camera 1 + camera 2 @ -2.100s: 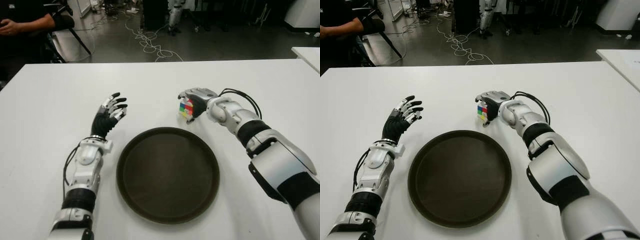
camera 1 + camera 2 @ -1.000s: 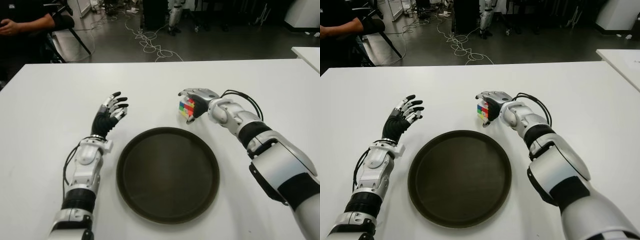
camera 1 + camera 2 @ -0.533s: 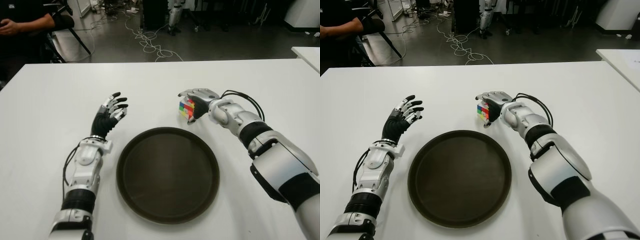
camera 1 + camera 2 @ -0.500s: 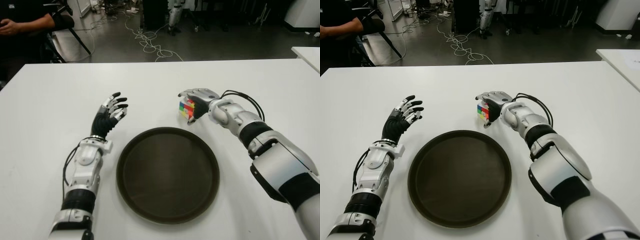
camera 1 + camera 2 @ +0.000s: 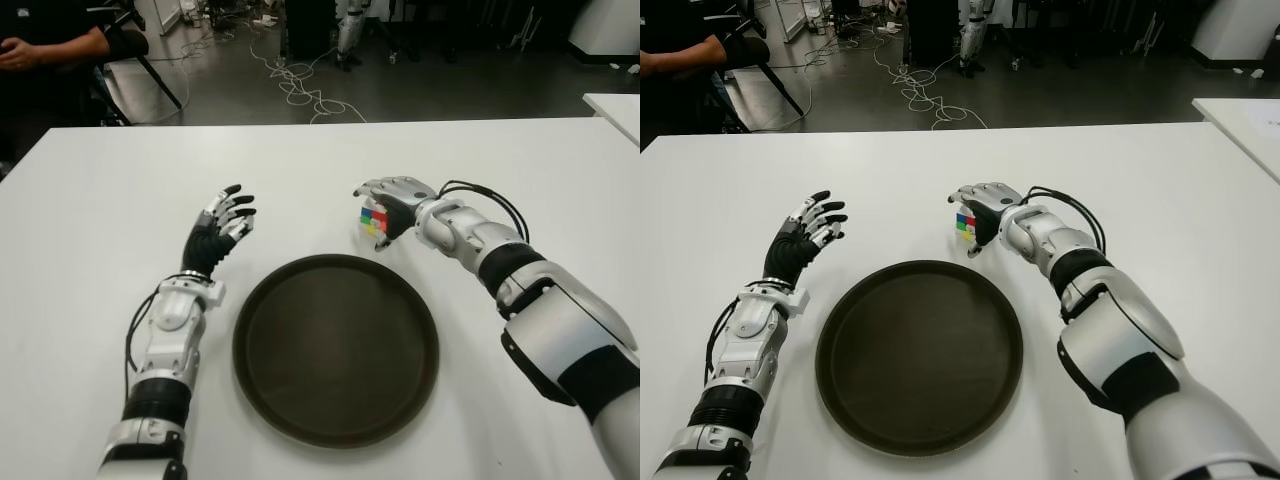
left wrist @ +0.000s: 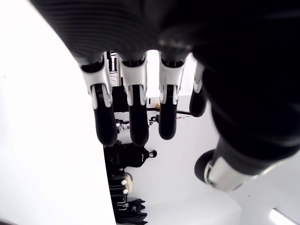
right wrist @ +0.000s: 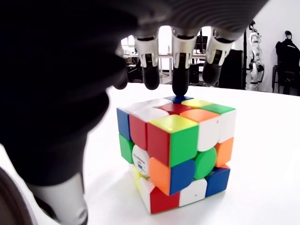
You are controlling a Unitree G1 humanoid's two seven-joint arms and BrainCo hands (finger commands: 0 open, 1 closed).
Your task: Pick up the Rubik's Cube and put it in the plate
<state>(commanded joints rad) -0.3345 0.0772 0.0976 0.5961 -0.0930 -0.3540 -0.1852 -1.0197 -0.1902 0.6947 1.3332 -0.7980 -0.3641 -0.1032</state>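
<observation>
Right hand (image 5: 392,205) has its fingers open around the cube (image 5: 374,222), which sits on the table (image 5: 90,200) above the plate (image 5: 335,345). Grip looks shallow; could slip when lifted. Left hand (image 5: 218,232) is spread, empty.

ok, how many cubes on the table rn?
1. The Rubik's Cube sits on the white table just past the far rim of the dark plate, under the right robot hand, whose fingers arch over it without closing. None other shows.
</observation>
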